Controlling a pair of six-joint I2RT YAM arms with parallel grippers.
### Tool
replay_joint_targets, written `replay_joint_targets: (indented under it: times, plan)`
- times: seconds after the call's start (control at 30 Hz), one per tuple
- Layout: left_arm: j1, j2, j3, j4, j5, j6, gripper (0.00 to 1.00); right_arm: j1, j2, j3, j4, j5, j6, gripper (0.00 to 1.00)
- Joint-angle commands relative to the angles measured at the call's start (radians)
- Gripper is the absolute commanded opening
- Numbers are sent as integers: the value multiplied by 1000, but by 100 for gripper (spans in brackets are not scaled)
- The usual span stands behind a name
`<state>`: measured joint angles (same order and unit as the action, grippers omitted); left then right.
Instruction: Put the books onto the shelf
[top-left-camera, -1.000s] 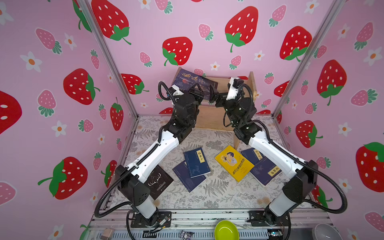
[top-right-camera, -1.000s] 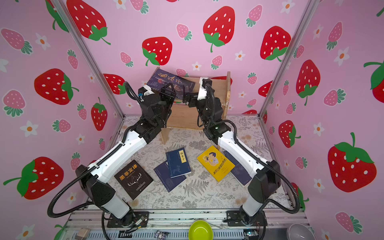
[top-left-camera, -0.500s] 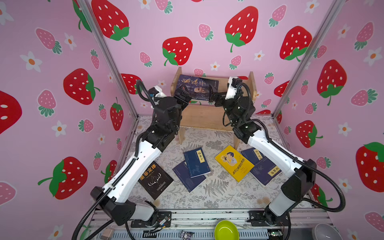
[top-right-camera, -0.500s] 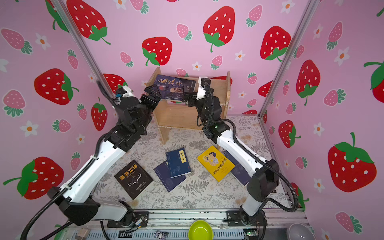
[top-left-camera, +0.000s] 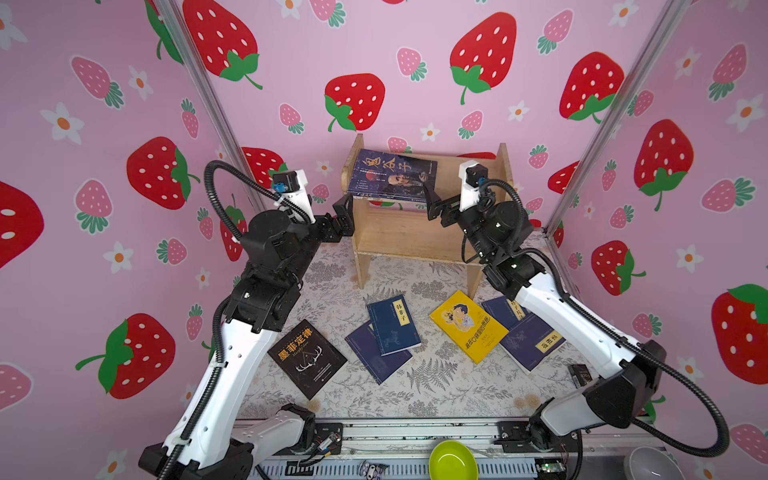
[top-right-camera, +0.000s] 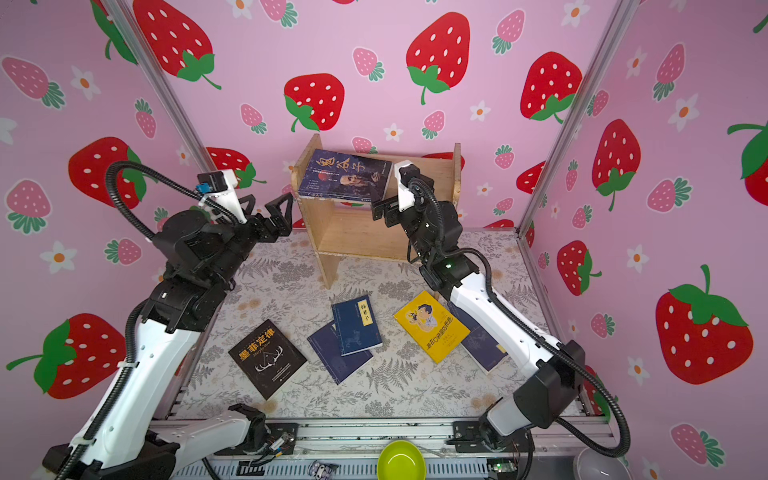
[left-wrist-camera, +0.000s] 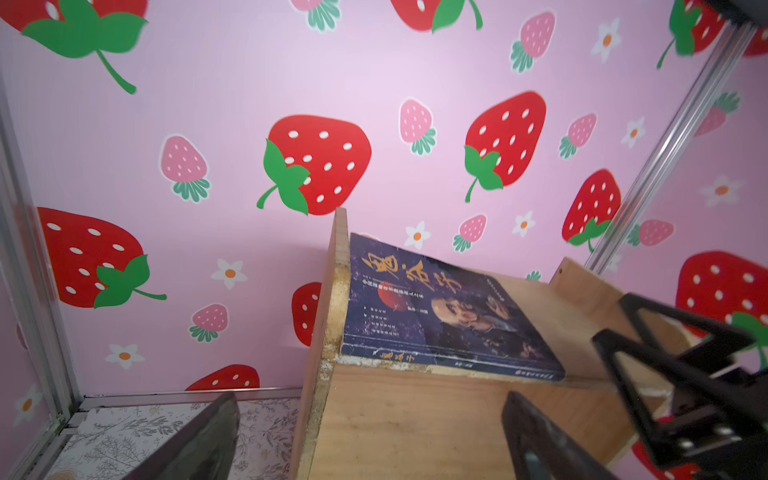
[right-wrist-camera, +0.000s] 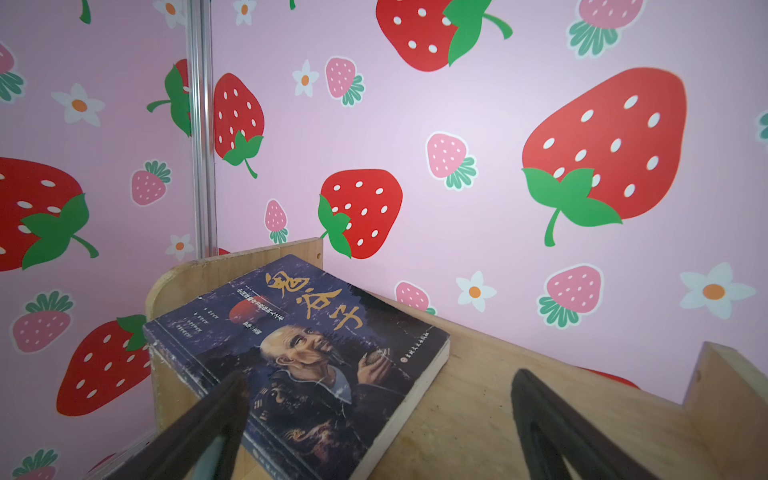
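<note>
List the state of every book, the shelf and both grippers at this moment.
Wooden shelf: upright, one book on top tier.
Purple portrait book: flat, face up, on that tier.
Black antler book: flat on mat, face up.
Yellow cartoon book: flat on mat, face up.
Middle navy books: on mat, one overlapping the other.
Right navy books: on mat, overlapping.
Left gripper: open, empty.
Right gripper: open, empty.

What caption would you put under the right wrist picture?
Purple portrait book lies cover-up on the top tier of the wooden shelf, open right gripper close by.
</note>
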<state>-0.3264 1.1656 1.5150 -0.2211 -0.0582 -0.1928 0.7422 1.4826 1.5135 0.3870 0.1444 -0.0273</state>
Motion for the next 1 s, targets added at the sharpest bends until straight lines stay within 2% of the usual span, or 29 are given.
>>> replay_joint_targets:
  times: [0.0, 0.2, 0.33, 0.43, 0.53, 0.7, 0.77, 0.87, 0.97]
  plan:
    - [16, 34, -14, -50, 135, 83, 99, 4, -94, -63, -14, -20, -46, 100]
    - [16, 7, -113, -89, 142, -40, 99, 5, -239, -195, -160, -80, -6, 100]
    - [17, -65, -224, -156, 130, -162, 99, 9, -393, -387, -161, -2, 78, 100]
    - [17, -108, -317, -212, 149, -269, 99, 9, -498, -523, -157, 36, 198, 100]
    - [17, -126, -406, -262, 235, -338, 99, 11, -556, -638, -171, 37, 327, 100]
    - [16, -188, -587, -284, 246, -471, 99, 20, -555, -771, -232, -7, 534, 100]
    - [17, -225, -644, -309, 213, -517, 99, 32, -543, -825, -218, -19, 575, 100]
    - [18, -273, -687, -435, 52, -595, 99, 58, -519, -894, -175, -16, 601, 100]
    - [28, -305, -730, -547, -84, -679, 99, 107, -481, -967, -56, -34, 585, 100]
